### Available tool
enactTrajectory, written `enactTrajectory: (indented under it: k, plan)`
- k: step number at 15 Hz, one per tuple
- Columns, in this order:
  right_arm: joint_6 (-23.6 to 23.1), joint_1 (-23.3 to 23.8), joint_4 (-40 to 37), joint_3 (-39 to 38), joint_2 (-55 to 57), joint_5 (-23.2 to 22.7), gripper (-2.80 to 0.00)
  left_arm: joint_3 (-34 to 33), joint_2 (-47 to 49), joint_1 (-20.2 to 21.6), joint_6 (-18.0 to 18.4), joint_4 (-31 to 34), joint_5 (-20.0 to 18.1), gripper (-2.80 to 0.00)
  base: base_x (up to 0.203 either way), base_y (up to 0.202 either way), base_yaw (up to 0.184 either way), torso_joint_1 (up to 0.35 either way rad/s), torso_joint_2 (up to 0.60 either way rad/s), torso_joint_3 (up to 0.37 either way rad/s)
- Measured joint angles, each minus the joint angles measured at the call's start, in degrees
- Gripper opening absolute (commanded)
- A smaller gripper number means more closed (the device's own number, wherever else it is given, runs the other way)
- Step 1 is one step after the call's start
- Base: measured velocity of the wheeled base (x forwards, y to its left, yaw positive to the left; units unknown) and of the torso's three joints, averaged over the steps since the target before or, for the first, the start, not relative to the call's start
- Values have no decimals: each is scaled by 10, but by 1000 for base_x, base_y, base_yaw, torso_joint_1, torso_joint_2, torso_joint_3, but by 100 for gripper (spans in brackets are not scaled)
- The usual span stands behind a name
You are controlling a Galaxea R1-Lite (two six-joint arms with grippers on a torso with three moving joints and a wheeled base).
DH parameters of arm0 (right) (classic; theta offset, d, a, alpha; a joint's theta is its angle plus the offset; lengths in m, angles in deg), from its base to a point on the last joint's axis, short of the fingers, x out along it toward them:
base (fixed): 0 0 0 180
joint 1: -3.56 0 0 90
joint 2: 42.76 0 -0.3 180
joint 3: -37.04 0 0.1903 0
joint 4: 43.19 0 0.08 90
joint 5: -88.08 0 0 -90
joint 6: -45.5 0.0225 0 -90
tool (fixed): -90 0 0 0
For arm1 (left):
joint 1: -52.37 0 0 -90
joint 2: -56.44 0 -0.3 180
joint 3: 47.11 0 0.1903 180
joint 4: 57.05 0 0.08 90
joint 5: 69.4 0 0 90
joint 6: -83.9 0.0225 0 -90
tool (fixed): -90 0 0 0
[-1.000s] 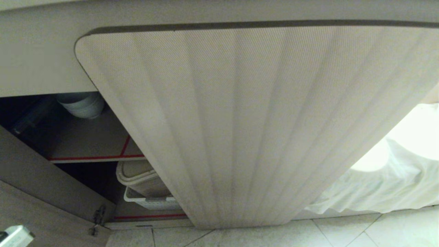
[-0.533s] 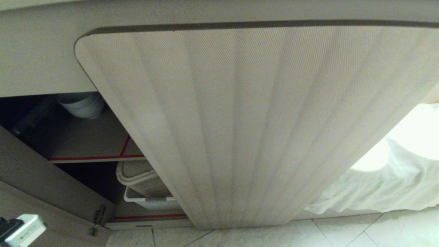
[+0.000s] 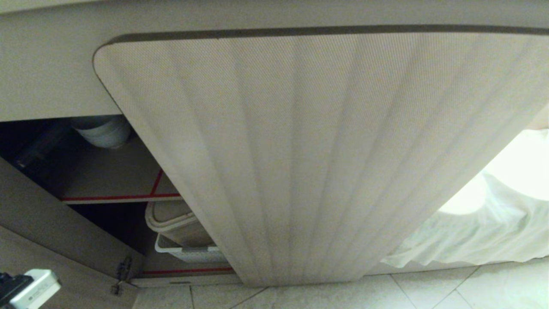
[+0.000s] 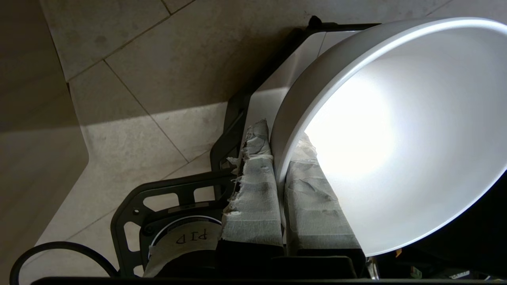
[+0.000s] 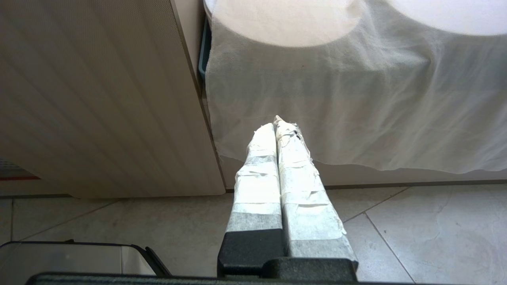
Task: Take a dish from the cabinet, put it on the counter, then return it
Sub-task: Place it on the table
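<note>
We see the left gripper (image 4: pixel 279 158) clamped on the rim of the dish (image 4: pixel 404 134), a plain white bowl. One tape-wrapped finger (image 4: pixel 251 186) presses the outside of the wall and the other lies against the inside, so the bowl's edge sits pinched between them. The bowl hangs above the tiled floor (image 4: pixel 130 79), tilted so that its open side faces the wrist camera, with a black frame of the robot's base just behind it.

In the head view only a white-and-black corner of the left arm (image 3: pixel 30 288) shows, low and in front of the cabinet (image 3: pixel 300 163), on the side of its open compartment. The bowl itself is not visible there. The cabinet's ribbed door (image 3: pixel 309 171) stands closed and fills most of that view. Beside the door the cabinet is open: on its upper shelf (image 3: pixel 107 180), edged in red tape, stand the stacked bowls (image 3: pixel 103 131), far back. Below that shelf sit a beige container (image 3: pixel 176 223) and a white basket (image 3: pixel 188 253), touching one another. A metal hinge (image 3: pixel 122 274) shows at the cabinet's lower edge.

The right gripper (image 5: pixel 279 130) hangs above the floor in front of the cabinet, near the closed door's far edge, its two taped fingers pressed together on nothing. A white cloth (image 5: pixel 356 99) drapes just beside that edge of the door.
</note>
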Motion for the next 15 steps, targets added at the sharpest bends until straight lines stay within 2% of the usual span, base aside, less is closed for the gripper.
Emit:
enactTrajectory:
  k: [15]
  plan:
    - [-1,0,1,0,0,-1,-280,-8,-3,-2,13,19,11,-280,0,0,0,0,0,0]
